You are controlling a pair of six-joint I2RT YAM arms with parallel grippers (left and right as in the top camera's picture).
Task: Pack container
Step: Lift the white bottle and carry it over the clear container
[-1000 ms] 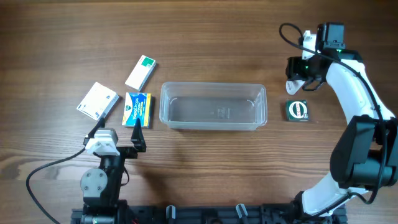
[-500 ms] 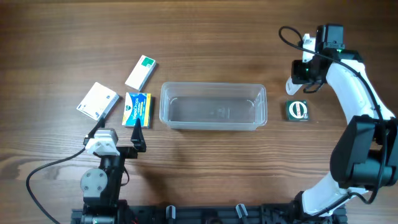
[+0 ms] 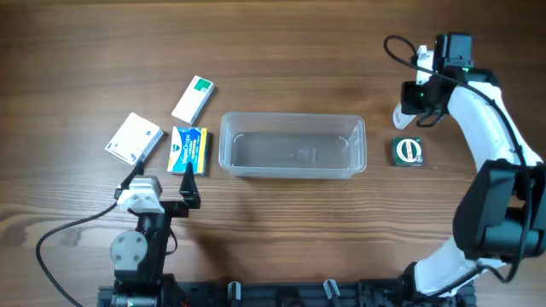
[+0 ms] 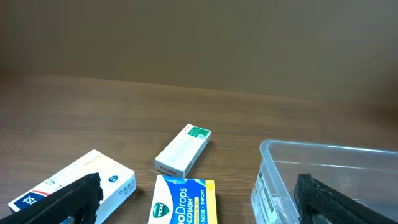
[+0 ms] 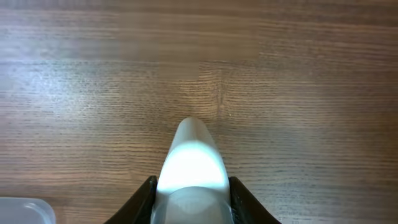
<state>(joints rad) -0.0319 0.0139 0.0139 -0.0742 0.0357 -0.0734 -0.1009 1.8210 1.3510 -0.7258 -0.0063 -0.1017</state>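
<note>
The clear container [image 3: 293, 118] lies mid-table with nothing in it; its far left corner shows in the left wrist view [image 4: 323, 163], and a corner shows in the right wrist view [image 5: 22, 210]. My right gripper [image 3: 409, 109] is at the far right, beyond the container's right end. It is shut on a white rounded item [image 5: 193, 165], with both jaws pressed against the item's sides. My left gripper [image 3: 160, 185] stands open at the front left, just short of a blue-and-yellow cough drops box [image 3: 188, 149] [image 4: 183, 200], with nothing between its fingers.
A white box with a green end [image 3: 194, 99] [image 4: 183, 150] and a larger white box [image 3: 134, 138] [image 4: 68, 180] lie left of the container. A small dark green packet with a round mark [image 3: 408, 151] lies right of it, under the right arm.
The right jaws have closed onto the white item, and the gripper shifted slightly to the right. The left arm and the boxes have not moved.
</note>
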